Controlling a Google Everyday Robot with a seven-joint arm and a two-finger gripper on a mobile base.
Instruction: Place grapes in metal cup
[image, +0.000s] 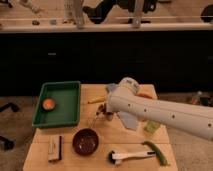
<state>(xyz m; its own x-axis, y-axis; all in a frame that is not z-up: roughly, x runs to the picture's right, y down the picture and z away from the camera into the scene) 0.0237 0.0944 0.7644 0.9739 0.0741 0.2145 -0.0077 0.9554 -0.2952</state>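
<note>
table matt wood | tray green plastic | bowl glossy | arm smooth white plastic, jaws mid-table

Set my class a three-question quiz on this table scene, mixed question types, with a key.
1. True or false: the orange fruit lies inside the green tray.
2. Where is the gripper? A) over the tray; B) above the middle of the table, right of the tray in the picture; C) beyond the far edge.
3. Fill in: in the picture, the white-handled tool lies to the ____ of the dark bowl.
Key: 1 true; 2 B; 3 right.
</note>
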